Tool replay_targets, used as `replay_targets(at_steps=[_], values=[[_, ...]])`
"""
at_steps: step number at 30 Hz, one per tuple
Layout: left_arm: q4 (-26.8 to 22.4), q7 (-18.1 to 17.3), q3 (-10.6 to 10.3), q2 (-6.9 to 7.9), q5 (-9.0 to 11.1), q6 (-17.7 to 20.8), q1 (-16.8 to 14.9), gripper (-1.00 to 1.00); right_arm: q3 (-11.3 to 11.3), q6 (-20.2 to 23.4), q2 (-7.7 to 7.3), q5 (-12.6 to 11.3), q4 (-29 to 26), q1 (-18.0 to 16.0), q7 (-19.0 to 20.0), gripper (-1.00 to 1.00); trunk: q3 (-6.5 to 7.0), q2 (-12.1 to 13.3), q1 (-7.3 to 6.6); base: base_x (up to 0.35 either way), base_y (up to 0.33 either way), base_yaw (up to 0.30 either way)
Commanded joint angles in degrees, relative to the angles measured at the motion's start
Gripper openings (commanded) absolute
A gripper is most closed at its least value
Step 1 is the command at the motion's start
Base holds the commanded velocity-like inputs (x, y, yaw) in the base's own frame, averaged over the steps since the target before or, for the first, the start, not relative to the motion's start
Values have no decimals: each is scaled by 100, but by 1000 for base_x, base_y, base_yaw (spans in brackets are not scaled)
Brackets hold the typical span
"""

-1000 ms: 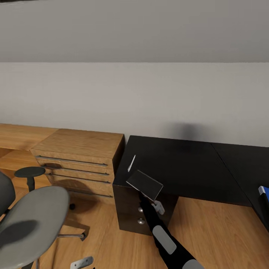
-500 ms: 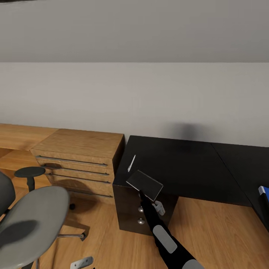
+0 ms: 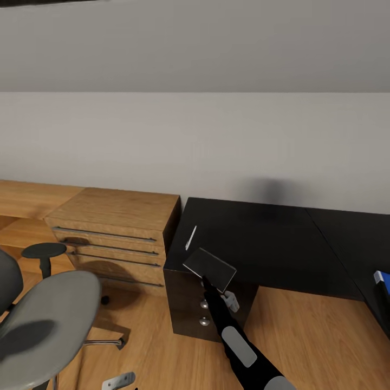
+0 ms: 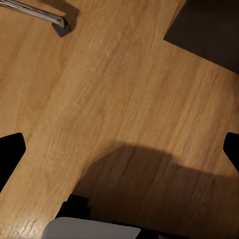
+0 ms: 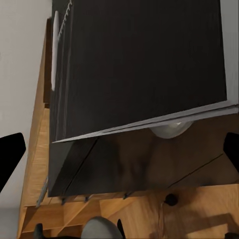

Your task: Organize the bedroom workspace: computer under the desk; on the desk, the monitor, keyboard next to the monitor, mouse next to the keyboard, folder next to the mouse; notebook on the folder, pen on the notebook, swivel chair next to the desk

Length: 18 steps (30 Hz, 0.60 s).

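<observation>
Now, near the bottom edge of the head view, the right arm runs up from the lower right toward the middle, and the right gripper (image 3: pixel 212 283) is at the notebook's near edge, fingers spread wide, the cover lying on the desk (image 3: pixel 260 244) corner and jutting over the front edge. My read: it is yet to be held by the edge and lifted clear so it can travel flat across to the folder (image 3: pixel 382 279), which peeks in blue at the right edge of the frame, lying on the desk's far wing. The notebook itself looks like a thin grey glossy rectangle, reflective, small against the black top. Just beyond it, middle of the frame, the pen (image 3: pixel 190 237) lies white and slim on the desk's left edge, apart from the notebook, waiting its turn. At lower left the swivel chair (image 3: pixel 43 325) shows its grey seat, empty. Left gripper (image 4: pixel 119 149) hangs over bare plank floor with its fingertips spread wide, holding nothing. Further back sits the light wooden chest (image 3: pixel 116 227) beside the desk.
</observation>
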Motion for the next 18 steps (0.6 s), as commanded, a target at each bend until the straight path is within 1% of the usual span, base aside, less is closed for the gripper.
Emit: replay_targets(at_steps=[1,18], values=[[-15,46,-11,4,60,20,2,100,24,-34,0,-63,11,-7,41,100,-4,-3,0,0,0,0],[-13,45,-6,26,68,20,2,100,23,-34,0,-69,11,-7,121,100,-4,-3,0,-3,-1,0]])
